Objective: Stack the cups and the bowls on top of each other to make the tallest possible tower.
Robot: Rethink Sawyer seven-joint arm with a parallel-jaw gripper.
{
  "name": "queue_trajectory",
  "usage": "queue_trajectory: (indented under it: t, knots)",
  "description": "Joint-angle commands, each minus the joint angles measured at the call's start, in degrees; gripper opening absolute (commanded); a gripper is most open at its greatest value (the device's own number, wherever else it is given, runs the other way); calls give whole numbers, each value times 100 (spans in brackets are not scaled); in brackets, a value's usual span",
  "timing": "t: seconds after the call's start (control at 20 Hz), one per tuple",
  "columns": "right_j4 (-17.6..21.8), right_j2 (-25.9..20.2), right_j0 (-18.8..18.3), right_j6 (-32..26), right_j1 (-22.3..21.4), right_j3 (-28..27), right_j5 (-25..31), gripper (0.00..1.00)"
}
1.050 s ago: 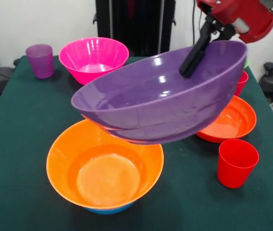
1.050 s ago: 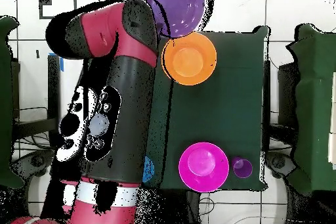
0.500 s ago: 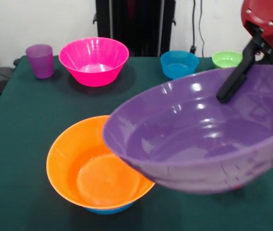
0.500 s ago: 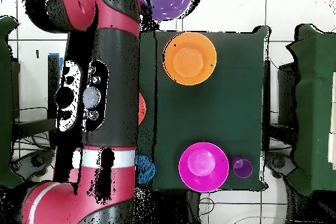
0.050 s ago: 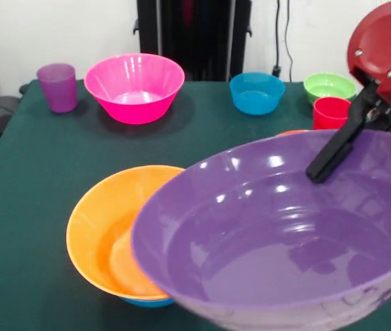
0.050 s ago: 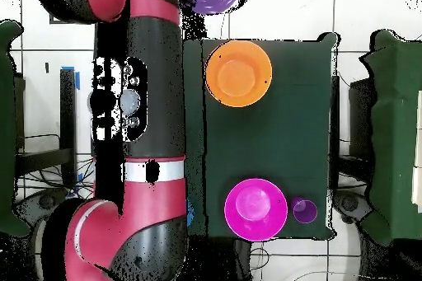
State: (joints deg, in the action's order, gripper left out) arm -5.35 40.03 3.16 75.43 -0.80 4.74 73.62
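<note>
At the far left of the tabletop (image 5: pixel 36 207) stands a translucent purple cup (image 5: pixel 58 86), with the pink bowl (image 5: pixel 134 86) just right of it. Nearer, left of centre, the orange bowl (image 5: pixel 112 241) sits on a blue bowl (image 5: pixel 147 301) whose edge peeks out beneath: this is the start of the tower. Further right along the far side are a small blue bowl (image 5: pixel 256 92), a green bowl (image 5: pixel 329 85) and a red cup (image 5: pixel 331 112). The big purple bowl (image 5: pixel 278 234) hangs in the air at the near right, tilted, overlapping the orange bowl in the picture; the end effector (image 5: pixel 340 145) holds it by its far rim. Judging by this, the carry step is in hand. Next, the purple bowl needs centring over the orange one, levelling, then lowering to nest.
</note>
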Motion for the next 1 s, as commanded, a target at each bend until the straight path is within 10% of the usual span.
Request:
queue_trajectory:
  t: [0.05,0.4,1.0]
  knots:
    - [-427,648,-343,303,116,-724,823,0]
    - [-837,1446,-593,-528,-21,-886,1007,0]
    - [-926,2444,-409,-357,98,-700,1408,0]
